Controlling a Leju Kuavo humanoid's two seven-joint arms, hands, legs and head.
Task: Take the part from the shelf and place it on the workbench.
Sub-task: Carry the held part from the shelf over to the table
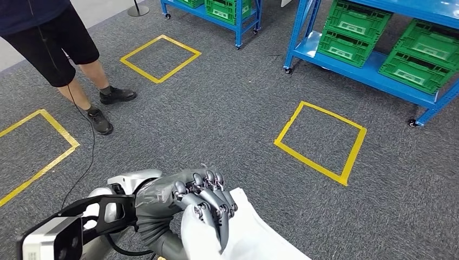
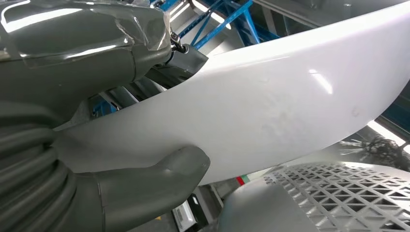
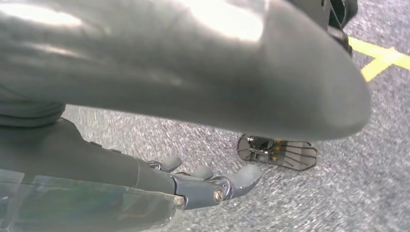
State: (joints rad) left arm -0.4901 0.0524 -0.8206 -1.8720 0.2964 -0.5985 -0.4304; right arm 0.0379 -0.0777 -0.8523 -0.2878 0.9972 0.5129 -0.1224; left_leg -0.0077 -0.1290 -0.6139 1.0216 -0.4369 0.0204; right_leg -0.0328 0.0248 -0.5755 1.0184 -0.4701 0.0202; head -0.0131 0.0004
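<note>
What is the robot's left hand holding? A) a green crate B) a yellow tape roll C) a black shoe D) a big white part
D: the left hand has its fingers wrapped over a smooth white part, and the left wrist view shows the thumb pressed against that same white part.

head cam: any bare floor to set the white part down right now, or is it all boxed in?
Bare grey carpet runs from the left hand, which grips the white part, up to the blue shelves. The yellow tape square ahead on the right encloses bare carpet too. Only the edges are taken up: a person's feet and trailing cable on the left; green crates fill the shelves.
</note>
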